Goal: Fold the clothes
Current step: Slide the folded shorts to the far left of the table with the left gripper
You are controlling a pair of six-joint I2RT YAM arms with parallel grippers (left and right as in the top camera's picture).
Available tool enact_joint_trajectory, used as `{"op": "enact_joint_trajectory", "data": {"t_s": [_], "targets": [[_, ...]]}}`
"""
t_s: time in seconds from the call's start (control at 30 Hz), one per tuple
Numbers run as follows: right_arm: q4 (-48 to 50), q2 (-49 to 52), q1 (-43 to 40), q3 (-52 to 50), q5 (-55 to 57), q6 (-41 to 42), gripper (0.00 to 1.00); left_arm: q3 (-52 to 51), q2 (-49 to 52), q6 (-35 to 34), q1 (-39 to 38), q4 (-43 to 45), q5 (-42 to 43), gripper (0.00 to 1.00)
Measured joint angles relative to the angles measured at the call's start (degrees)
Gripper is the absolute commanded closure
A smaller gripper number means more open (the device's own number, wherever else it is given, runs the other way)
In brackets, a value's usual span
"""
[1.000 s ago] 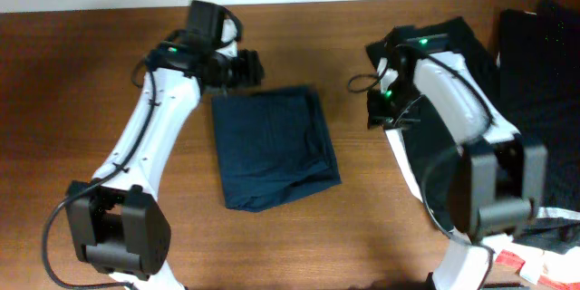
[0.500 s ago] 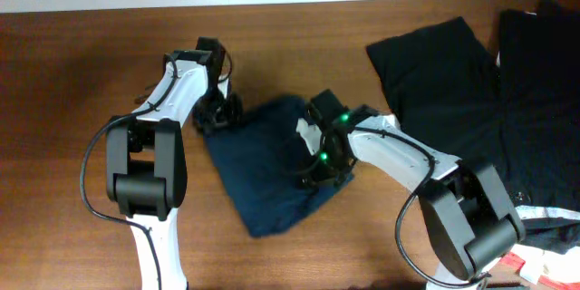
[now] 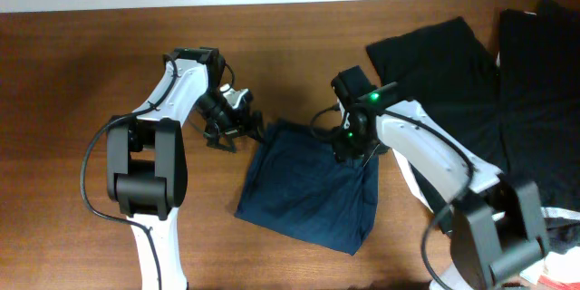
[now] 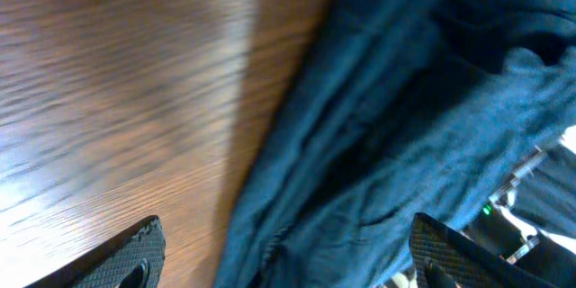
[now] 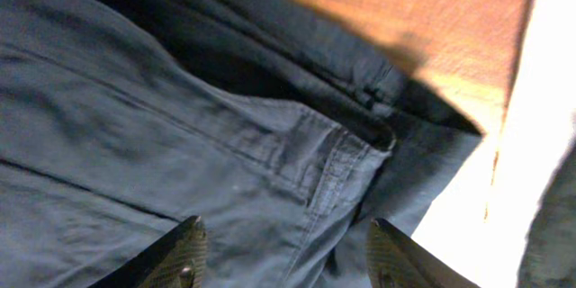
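Note:
The navy-blue shorts (image 3: 310, 186) lie folded and askew on the wooden table, centre. My left gripper (image 3: 237, 127) is open at their upper left edge; the left wrist view shows its fingers (image 4: 286, 261) spread wide over blue fabric (image 4: 396, 126) and bare wood. My right gripper (image 3: 349, 145) is open over their upper right corner; the right wrist view shows its fingers (image 5: 286, 256) apart above a stitched seam and pocket edge (image 5: 342, 157). Neither gripper holds anything. Black clothes (image 3: 435, 63) lie at the right.
More black fabric (image 3: 539, 82) covers the far right of the table (image 3: 82, 100). White paper and a red-marked label (image 3: 544, 254) lie at the bottom right corner. The right arm reaches across the black clothes.
The shorts have shifted right and turned since a second ago. The right gripper moved left from the black clothes to their upper right corner. The left gripper moved down to their upper left edge.

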Motion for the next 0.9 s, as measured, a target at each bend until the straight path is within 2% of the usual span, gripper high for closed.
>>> {"op": "enact_joint_trajectory", "data": {"t_s": [0.13,0.2,0.23,0.27,0.3,0.33,0.37,0.43,0.5,0.6,0.7,0.77,0.9], "targets": [[-2.40,-3.91,0.00,1.38,0.22,-0.04,0.39,-2.51,-0.39,3.93,-0.72,3.78,3.56,0.05],[-3.10,-3.96,0.00,1.38,0.26,0.00,0.39,-6.45,-0.98,4.39,-1.49,7.06,5.25,0.09],[-3.19,-3.98,0.00,1.38,0.26,-0.02,0.39,-7.96,-1.79,4.42,-1.95,8.52,5.79,0.21],[-3.19,-3.98,0.00,1.38,0.42,-0.02,0.39,-9.88,-2.58,4.44,-2.89,9.99,7.13,0.46],[-3.19,-3.98,0.00,1.38,0.44,0.02,0.39,-10.88,-2.82,4.70,-4.00,10.45,7.50,0.67],[-3.28,-3.98,0.00,1.38,0.44,-0.02,0.39,-11.80,-2.80,4.81,-5.40,10.82,7.82,0.87],[-3.32,-3.98,-0.02,1.38,0.59,-0.02,0.39,-12.85,-2.60,5.07,-7.58,11.28,7.17,1.00],[-3.41,-3.98,-0.20,1.38,0.63,-0.02,0.39,-13.27,-2.54,5.57,-9.77,11.41,5.49,1.00],[-4.17,-4.00,-1.40,1.40,0.63,-0.04,0.39,-12.09,-2.54,2.58,-7.91,9.79,-1.33,1.00],[-5.11,-4.02,-4.07,1.42,0.66,-0.02,0.39,-7.08,-2.56,-4.96,1.29,6.64,-14.49,1.00],[-5.53,-4.28,-6.03,1.42,0.74,-0.04,0.40,-1.01,-2.56,-10.47,14.64,6.73,-27.36,1.00],[-5.64,-4.37,-6.29,1.42,0.81,-0.04,0.39,4.63,-2.56,-11.54,22.34,7.39,-36.70,1.00],[-5.68,-4.42,-6.29,1.42,0.81,-0.02,0.39,9.33,-2.56,-9.40,28.24,11.43,-44.04,1.00]]}}
